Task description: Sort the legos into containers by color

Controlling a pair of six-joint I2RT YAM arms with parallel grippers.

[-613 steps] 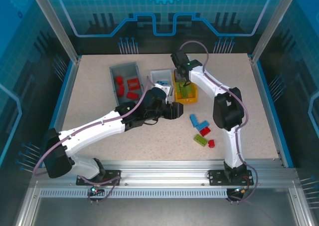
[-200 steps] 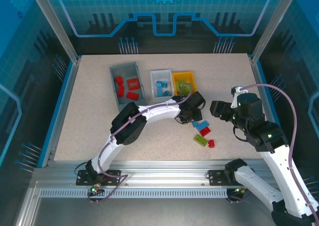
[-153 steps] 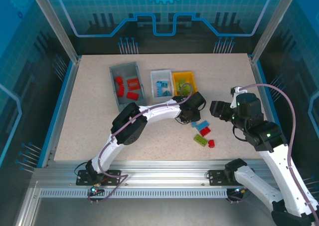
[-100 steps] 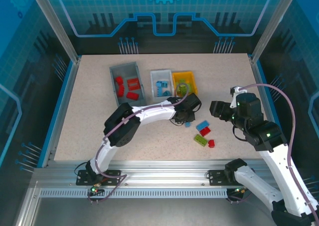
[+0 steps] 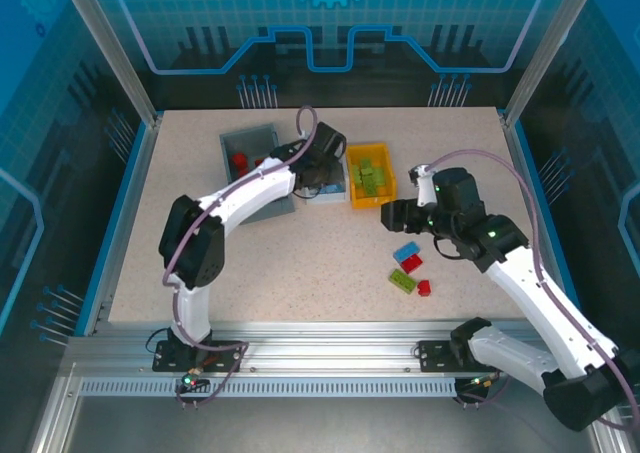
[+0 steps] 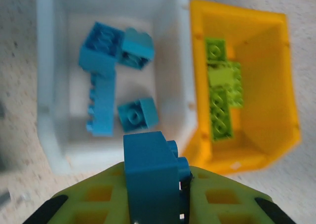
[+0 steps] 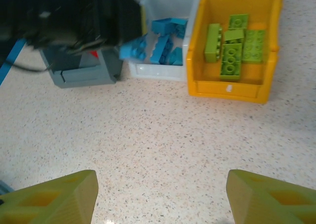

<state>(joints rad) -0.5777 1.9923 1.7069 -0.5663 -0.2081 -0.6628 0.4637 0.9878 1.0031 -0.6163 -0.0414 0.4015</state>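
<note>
Starting nearest the arm bases, top view: counted four loose legos on the table [image 5: 200, 253], bunched right of centre. Logged one loose blue lego [image 5: 406, 252], a first red lego [image 5: 411, 263] just beside it, a green lego [image 5: 403, 280] and a second red lego [image 5: 424, 287]. All small studded blocks.

Just beyond them, found the right jaws released. Right wrist view gives two yellow-green fingers [image 7: 54, 197] at the lower corners, wide apart, with bare speckled table between.

Farther on, noted three bins in a row: grey bin [image 5: 245, 138] on the left, white bin [image 6: 47, 85] in the middle, yellow bin [image 6: 269, 56] on the right, the last two wall to wall.

From above, found most of the white bin covered by the left arm [image 5: 240, 198], so took its contents from the left wrist view. Counted four blue legos [image 6: 102, 105] inside: one long, three short and blocky.

Same view: found the left jaws clenched on a held blue lego [image 6: 150, 172], gripped by its sides, at the near edge of the white bin. Could not judge its height over the rim. In the right wrist view, placed it by the bin's near left corner.

In the yellow bin, counted about five lime green legos [image 7: 230, 61], lying flat and overlapping, one of them long and narrow.

In the grey bin, from above, made out two red legos [image 5: 238, 159] beside the arm. Could not count the rest under it.
</note>
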